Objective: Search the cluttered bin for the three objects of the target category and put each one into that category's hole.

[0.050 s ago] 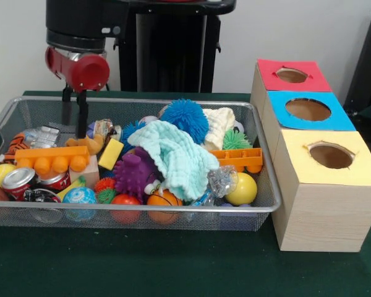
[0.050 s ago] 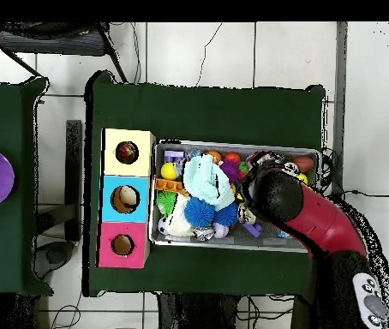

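Fig. legend, largest item first. Wire mesh bin [image 1: 173, 213] sat on the green table [image 1: 173, 266], heaped w/ toys; beside it stood the wooden box w/ three holes: yellow-topped hole [image 1: 331, 156], blue-topped hole [image 1: 308, 109], red-topped hole [image 1: 292, 75]. Arm came down over the bin's end farthest from the box. A teal cloth [image 1: 176, 154] draped the pile's middle, touching the blue spiky ball [image 1: 184, 119] and purple spiky toy [image 1: 135, 174]. Target category not identifiable, so its three objects can't be placed beyond "in the bin". To search well: probably shift the cloth aside first, slowly, avoiding the mesh wall. Gripper [image 1: 74, 117] hung w/ two dark fingers [image 1: 81, 117] fully parted, holding nothing visible, tips near a small tin [image 1: 104, 129].
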You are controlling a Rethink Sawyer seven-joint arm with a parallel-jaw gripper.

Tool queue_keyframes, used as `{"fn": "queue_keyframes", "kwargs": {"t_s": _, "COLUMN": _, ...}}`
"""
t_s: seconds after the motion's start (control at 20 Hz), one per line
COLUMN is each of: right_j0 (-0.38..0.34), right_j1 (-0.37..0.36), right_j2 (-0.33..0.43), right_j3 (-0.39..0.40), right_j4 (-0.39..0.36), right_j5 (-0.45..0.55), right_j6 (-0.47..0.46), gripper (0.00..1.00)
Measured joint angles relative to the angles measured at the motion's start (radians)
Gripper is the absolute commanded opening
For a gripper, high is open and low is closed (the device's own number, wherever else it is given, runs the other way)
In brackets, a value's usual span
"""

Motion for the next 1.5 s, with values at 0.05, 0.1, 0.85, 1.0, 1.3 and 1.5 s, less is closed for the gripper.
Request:
{"fn": "queue_keyframes", "kwargs": {"t_s": 0.05, "right_j0": -0.018, "right_j1": 0.007, "right_j2": 0.015, "right_j3": 0.000, "right_j4": -0.020, "right_j5": 0.000, "right_j6": 0.000, "gripper": 1.00}}
{"fn": "queue_keyframes", "kwargs": {"t_s": 0.1, "right_j0": -0.029, "right_j1": 0.010, "right_j2": 0.023, "right_j3": 0.000, "right_j4": -0.030, "right_j5": 0.000, "right_j6": 0.000, "gripper": 1.00}}
{"fn": "queue_keyframes", "kwargs": {"t_s": 0.85, "right_j0": -0.107, "right_j1": 0.101, "right_j2": 0.094, "right_j3": -0.003, "right_j4": -0.116, "right_j5": -0.047, "right_j6": 0.000, "gripper": 1.00}}
{"fn": "queue_keyframes", "kwargs": {"t_s": 1.0, "right_j0": -0.107, "right_j1": 0.118, "right_j2": 0.098, "right_j3": -0.004, "right_j4": -0.116, "right_j5": -0.064, "right_j6": 0.000, "gripper": 1.00}}
{"fn": "queue_keyframes", "kwargs": {"t_s": 1.3, "right_j0": -0.106, "right_j1": 0.151, "right_j2": 0.112, "right_j3": -0.013, "right_j4": -0.116, "right_j5": -0.112, "right_j6": 0.000, "gripper": 1.00}}
{"fn": "queue_keyframes", "kwargs": {"t_s": 1.5, "right_j0": -0.101, "right_j1": 0.171, "right_j2": 0.114, "right_j3": -0.025, "right_j4": -0.116, "right_j5": -0.121, "right_j6": 0.000, "gripper": 1.00}}
